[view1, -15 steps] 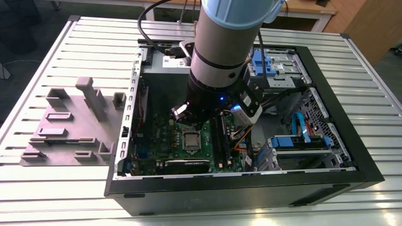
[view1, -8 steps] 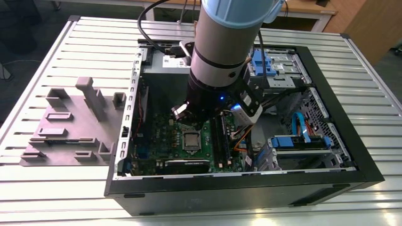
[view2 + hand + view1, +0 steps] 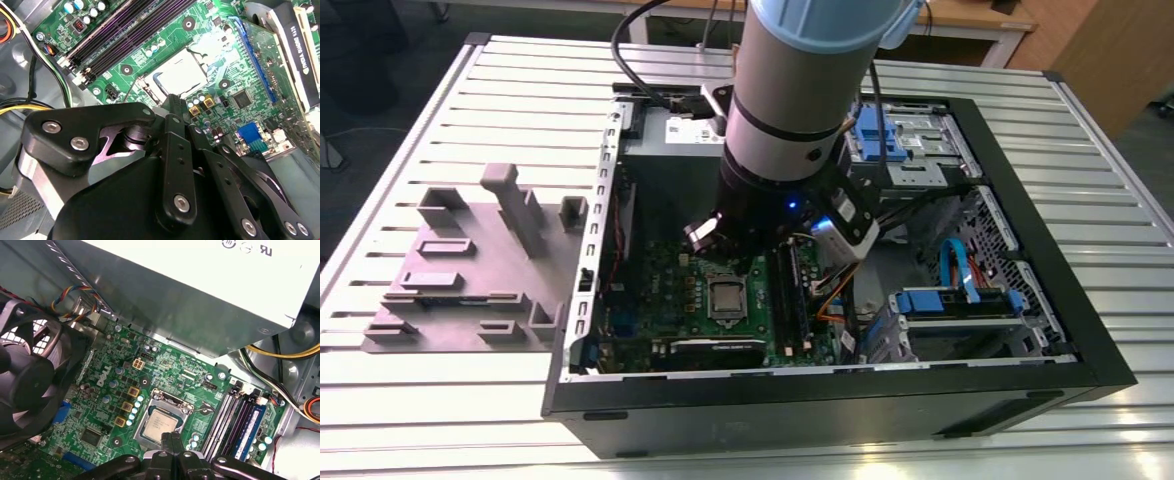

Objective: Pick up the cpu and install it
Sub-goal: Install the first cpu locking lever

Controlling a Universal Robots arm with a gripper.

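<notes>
One flat square cpu [image 3: 161, 424] (silver-grey metal top) sits in its socket.

Arm [image 3: 787, 90] cut off by the exterior view's upper edge, claw [image 3: 172, 440] fingertips masking the cpu's [image 3: 161, 423] near edge in the first wrist view, fan [image 3: 25, 375] cropped at the edge, claw grip unclear
</notes>
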